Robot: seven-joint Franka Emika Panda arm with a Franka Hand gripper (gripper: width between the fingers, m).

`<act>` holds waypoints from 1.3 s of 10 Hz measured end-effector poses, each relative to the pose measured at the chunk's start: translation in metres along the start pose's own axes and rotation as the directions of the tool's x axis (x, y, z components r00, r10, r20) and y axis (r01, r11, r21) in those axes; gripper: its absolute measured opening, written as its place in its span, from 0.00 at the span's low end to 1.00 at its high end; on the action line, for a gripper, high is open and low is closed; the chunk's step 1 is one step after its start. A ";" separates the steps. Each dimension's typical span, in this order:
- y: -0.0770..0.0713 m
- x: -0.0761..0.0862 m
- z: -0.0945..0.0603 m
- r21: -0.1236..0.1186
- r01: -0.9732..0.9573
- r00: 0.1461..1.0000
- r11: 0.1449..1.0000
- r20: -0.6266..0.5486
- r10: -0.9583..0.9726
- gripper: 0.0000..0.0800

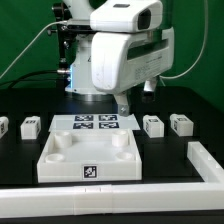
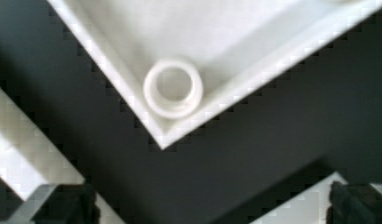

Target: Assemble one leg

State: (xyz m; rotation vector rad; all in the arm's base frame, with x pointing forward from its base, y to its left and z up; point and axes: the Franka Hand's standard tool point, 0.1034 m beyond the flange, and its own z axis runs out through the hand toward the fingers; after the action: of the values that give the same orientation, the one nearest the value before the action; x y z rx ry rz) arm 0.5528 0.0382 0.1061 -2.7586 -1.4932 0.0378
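Legs point(image 1: 153, 125) untouched beside marker board point(image 1: 97, 123) | gripper point(image 2: 206, 205) released over panel point(image 1: 60, 166) corner

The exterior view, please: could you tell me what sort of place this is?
Probably a robotics lab bench: a robot arm stands over a black table holding a marker board, a white panel and tagged parts such as a leg.

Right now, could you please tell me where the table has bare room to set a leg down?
Bare table lies between the white panel and the white rail on the exterior view's right, in front of two legs. A second patch flanks the panel's opposite edge. Crowded: behind the panel, at the marker board under the arm.
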 end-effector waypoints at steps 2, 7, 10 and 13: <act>-0.009 -0.027 0.014 0.005 0.080 0.997 0.997 0.001 -0.080 0.81; -0.035 -0.065 0.035 0.046 0.205 0.978 0.978 0.014 -0.206 0.81; -0.035 -0.065 0.036 0.048 0.205 0.978 0.978 0.014 -0.206 0.81; -0.050 -0.076 0.046 0.048 0.353 0.935 0.934 0.014 -0.354 0.81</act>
State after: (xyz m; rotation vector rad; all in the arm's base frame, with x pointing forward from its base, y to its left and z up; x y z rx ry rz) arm 0.4682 0.0013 0.0628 -2.4183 -1.9438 0.0986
